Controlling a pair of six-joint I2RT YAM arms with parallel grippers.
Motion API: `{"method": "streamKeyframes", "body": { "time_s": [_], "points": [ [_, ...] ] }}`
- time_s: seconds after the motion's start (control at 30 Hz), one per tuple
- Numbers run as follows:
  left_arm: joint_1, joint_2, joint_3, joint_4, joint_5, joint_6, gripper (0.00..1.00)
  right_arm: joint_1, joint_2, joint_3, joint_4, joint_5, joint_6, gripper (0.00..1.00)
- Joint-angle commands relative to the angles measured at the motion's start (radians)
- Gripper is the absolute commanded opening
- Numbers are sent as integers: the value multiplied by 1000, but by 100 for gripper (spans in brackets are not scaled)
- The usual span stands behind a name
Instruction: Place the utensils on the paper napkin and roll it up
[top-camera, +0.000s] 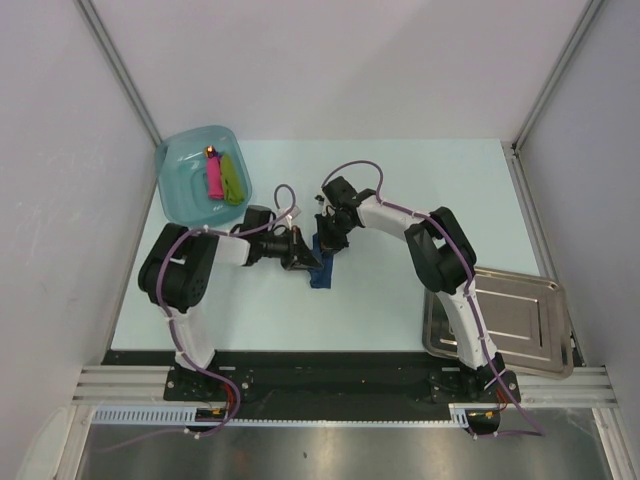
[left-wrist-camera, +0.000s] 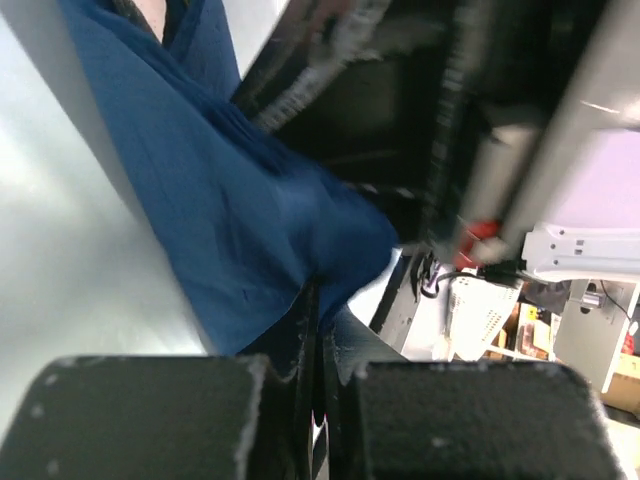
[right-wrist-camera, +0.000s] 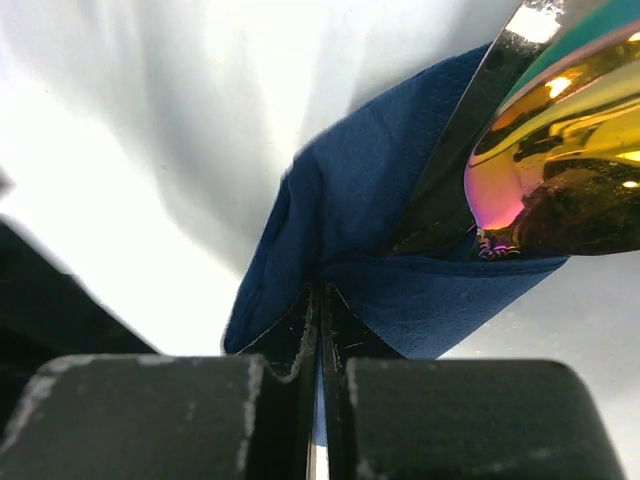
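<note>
Paper napkin (right-wrist-camera: 345, 205), bunched, one fold pinched in the left claw (left-wrist-camera: 312, 300), another in the right claw (right-wrist-camera: 320, 292)

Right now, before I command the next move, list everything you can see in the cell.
paper napkin: 1, navy, table centre, pinched by both tools
utensils: at least 2, shiny gold, against the napkin
small orange piece: 1, in the tub, too small to identify
tub: 1, pale teal, far left corner
rolled pink napkin: 1, in the tub
rolled green napkin: 1, lime, beside the pink one
tray: 1, steel, near right
table: 1, pale
left tool: shut on the napkin
right tool: shut on the napkin
</note>
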Motion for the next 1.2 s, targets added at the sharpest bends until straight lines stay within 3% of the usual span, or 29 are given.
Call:
{"method": "streamKeyframes", "body": {
  "time_s": [0.0,0.1,0.23,0.37,0.6,0.7,0.93,1.17],
  "points": [
    [-42,54,27,110,-14,-66,4,-1,81,-45,64,169,-16,0],
    [-40,99,24,71,-54,-37,5,-7,74,-51,65,166,-14,0],
    [-36,148,67,-103,-146,67,4,-12,63,-54,67,136,-11,0],
    [-22,160,69,-144,-163,95,2,-18,35,-40,73,81,-22,0],
    [-22,163,75,-160,-167,106,0,-104,-81,-46,105,-148,-15,15],
    [-22,168,82,-163,-164,110,0,-142,-112,-107,179,-268,36,15],
    [-26,160,90,-175,-157,141,0,-208,-195,-382,641,-469,341,13],
    [-34,152,98,-177,-155,150,0,-185,-129,-347,615,-454,334,7]
  ]
}}
